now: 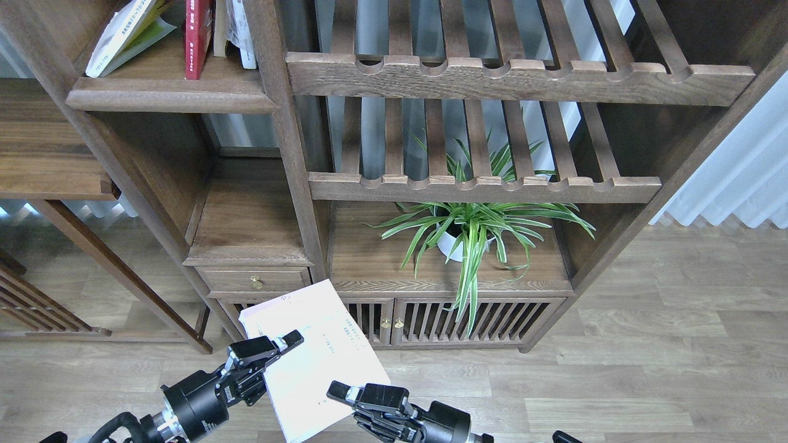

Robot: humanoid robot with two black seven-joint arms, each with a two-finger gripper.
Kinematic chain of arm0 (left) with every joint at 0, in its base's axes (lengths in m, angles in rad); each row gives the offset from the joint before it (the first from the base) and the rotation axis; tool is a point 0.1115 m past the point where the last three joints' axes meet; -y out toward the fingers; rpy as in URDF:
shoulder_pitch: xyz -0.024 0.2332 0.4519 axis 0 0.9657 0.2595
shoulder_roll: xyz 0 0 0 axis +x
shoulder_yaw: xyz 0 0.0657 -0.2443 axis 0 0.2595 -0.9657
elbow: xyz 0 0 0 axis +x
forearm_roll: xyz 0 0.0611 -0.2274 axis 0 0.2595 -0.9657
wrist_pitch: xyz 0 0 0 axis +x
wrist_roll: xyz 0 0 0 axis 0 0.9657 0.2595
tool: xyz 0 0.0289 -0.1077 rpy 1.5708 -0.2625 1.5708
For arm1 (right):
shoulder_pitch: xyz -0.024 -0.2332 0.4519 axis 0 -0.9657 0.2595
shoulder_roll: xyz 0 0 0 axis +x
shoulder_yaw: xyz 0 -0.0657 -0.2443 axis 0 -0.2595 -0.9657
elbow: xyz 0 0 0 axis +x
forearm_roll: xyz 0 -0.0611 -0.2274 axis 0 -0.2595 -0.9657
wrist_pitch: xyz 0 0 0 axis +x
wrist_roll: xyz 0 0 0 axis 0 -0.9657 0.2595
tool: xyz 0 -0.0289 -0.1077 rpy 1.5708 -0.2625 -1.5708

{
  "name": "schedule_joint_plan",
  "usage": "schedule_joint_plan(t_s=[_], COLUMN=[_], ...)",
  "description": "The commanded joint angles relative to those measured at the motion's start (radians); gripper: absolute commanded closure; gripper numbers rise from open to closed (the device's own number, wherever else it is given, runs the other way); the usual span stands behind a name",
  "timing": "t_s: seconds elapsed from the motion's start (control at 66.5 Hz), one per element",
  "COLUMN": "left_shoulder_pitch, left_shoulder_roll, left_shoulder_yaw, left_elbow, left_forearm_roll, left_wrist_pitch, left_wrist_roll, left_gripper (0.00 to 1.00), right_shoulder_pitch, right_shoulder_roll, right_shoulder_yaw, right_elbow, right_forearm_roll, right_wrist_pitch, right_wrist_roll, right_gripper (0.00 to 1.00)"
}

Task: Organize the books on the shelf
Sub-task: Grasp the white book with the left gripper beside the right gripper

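A pale lilac-white book (317, 344) hangs tilted in the air low in the head view, in front of the cabinet. My left gripper (278, 352) is closed on its left edge, with one finger (284, 339) lying across the cover and the other hidden behind. At the book's lower right edge my right gripper (343, 397) grips it too. High at the left, the shelf (166, 93) carries a yellow-green and white book (123, 34) leaning right and a dark red book (198, 37) standing upright.
More pale books or papers (240, 31) stand right of the red one against the post. Slatted racks (517, 77) fill the right bays. A potted spider plant (471, 234) sits on the lower cabinet top. A small drawer (255, 282) is just above the held book.
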Motion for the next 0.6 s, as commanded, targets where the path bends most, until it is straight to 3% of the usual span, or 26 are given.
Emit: schedule_joint_plan(t_s=[0.0,0.225,0.376,0.421,0.526,0.586], left_shoulder_pitch=[-0.003,0.009,0.060,0.075,0.126,0.190], left_shoulder_roll=[-0.001,0.030,0.051,0.051,0.033,0.030], left_shoulder_yaw=[-0.016,-0.095,-0.169,-0.197,-0.316,-0.448], left_elbow=[0.001,0.002,-0.013,-0.018,-0.061,-0.154], left_forearm_roll=[0.000,0.050,0.250,0.308,0.475,0.558], left_wrist_pitch=[0.000,0.000,0.000,0.000,0.000,0.000], left_wrist_roll=[-0.001,-0.001,-0.002,-0.020,-0.027,-0.027], left_gripper=[1.00,1.00,0.99,0.99,0.99,0.99], right_shoulder_pitch=[0.025,0.010,0.016,0.016,0.016,0.018], right_shoulder_roll=[-0.010,-0.037,-0.031,-0.034,-0.025,0.002], right_shoulder_yaw=[0.014,0.157,0.225,0.223,0.226,0.228], right_elbow=[0.003,-0.040,-0.115,-0.111,-0.100,-0.108], right_forearm_roll=[-0.061,-0.069,-0.069,-0.069,-0.069,-0.069], right_wrist_pitch=[0.000,0.000,0.000,0.000,0.000,0.000], right_wrist_roll=[0.002,0.007,0.016,0.016,0.018,0.021], right_gripper=[0.00,0.00,0.00,0.01,0.01,0.01])
